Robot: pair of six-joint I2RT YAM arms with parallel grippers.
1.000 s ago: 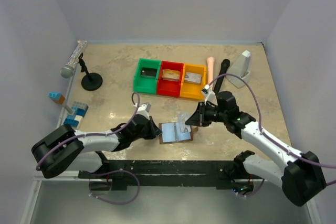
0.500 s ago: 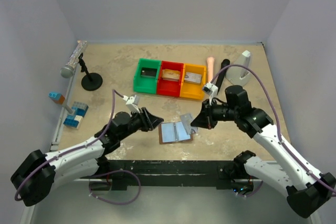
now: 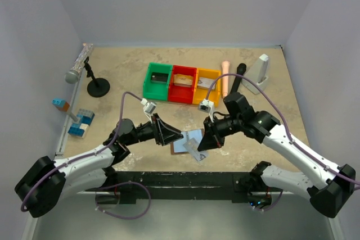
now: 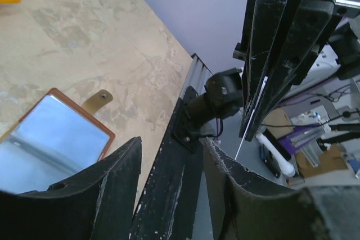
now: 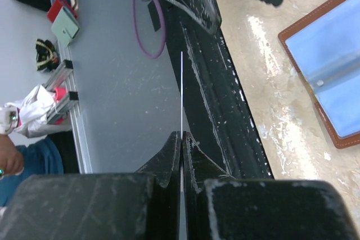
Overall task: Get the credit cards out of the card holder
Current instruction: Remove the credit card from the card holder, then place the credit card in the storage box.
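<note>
right tool (image 5: 181,139) pinches credit card (image 5: 181,82) (left tool (image 4: 171,158) parted)

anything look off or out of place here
Nothing spilled or damaged. The card holder lies open and skewed near the table's front edge, and the right end effector pinches a thin credit card edge-on above it.

Plain pale lavender walls (image 3: 180,4) enclose three sides of a beige, marbled table (image 3: 129,71). A black rail (image 3: 185,178) runs along its near edge. Lighting is even and soft throughout.
</note>
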